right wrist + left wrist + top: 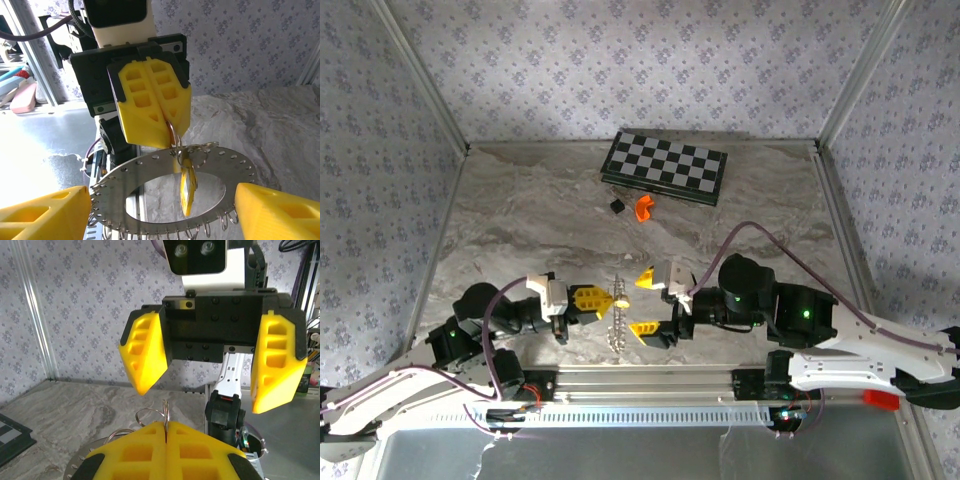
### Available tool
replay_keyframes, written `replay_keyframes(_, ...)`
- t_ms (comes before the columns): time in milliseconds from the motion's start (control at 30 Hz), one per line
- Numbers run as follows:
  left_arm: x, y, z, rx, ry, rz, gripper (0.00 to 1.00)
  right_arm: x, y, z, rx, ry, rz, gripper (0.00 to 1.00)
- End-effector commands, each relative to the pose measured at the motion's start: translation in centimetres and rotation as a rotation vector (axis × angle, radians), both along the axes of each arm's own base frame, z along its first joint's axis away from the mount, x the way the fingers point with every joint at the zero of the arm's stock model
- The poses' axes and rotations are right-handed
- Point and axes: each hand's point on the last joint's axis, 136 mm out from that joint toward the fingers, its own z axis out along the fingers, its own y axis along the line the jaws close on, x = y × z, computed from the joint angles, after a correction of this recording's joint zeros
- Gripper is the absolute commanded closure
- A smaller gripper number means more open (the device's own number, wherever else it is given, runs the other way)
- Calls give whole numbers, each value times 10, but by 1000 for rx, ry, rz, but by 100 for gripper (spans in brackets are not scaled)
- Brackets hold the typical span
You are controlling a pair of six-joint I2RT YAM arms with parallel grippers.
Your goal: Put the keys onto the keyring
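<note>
The keyring [150,172] is a flat silvery disc with a wide hole, many rim holes and small rings along its lower edge. It hangs upright above the table and appears edge-on from above [617,318]. My left gripper [610,298] is shut on a small split ring [172,136] at the disc's top; the thin ring pokes up from the shut yellow fingertips [166,426]. A yellow key [188,189] dangles from that ring across the hole. My right gripper [162,200] is open, with one finger [45,215] on each side of the disc, apart from it.
A folded chessboard [665,167] lies at the back of the marble table. In front of it are a small black cube [617,205] and an orange curved piece [644,207]. Papered walls close in three sides, and a metal rail [650,380] runs along the near edge.
</note>
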Motion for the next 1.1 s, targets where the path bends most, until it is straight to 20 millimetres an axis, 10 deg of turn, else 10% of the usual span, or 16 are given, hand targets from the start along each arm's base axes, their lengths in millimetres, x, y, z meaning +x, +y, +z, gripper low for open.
replay_keyframes(0,-8,10,31,-122,-43,-14,100,3,-3,11,36,-43,-21,22)
replay_keyframes(567,-10,17,30,-124,-36,-7,100,0,3,11,22,-95,-10,7)
replay_keyframes(1067,-17,8,31,-101,-61,-68,100,-26,-8,15,70,-164,99,27)
